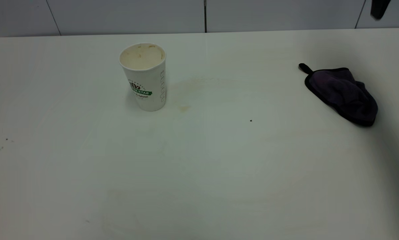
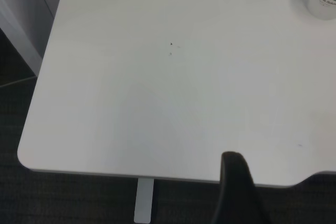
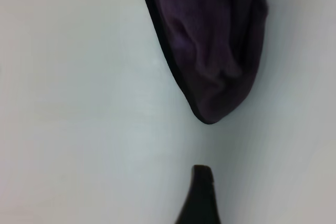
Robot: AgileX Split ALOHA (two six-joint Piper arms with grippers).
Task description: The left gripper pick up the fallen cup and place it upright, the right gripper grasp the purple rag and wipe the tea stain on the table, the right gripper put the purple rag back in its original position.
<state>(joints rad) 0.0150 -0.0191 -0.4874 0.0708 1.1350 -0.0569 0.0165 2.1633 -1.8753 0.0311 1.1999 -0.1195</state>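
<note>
**A:** Table (image 1: pixel 199 173) first: cup (image 1: pixel 145 77) is already upright, faint stain (image 1: pixel 184 108) just beside it. Rag (image 1: pixel 344 95) sits far right, nothing holding it.

**B:** Right gripper (image 3: pixel 202 195) hovers above the rag; it's fully open. I'd pinch the bunched middle, not the loop.

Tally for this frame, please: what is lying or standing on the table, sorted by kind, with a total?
Paper cup, upright: 1
Purple rag, crumpled: 1
Tea stain beside the cup: 1
Total: 3 on the table
</note>
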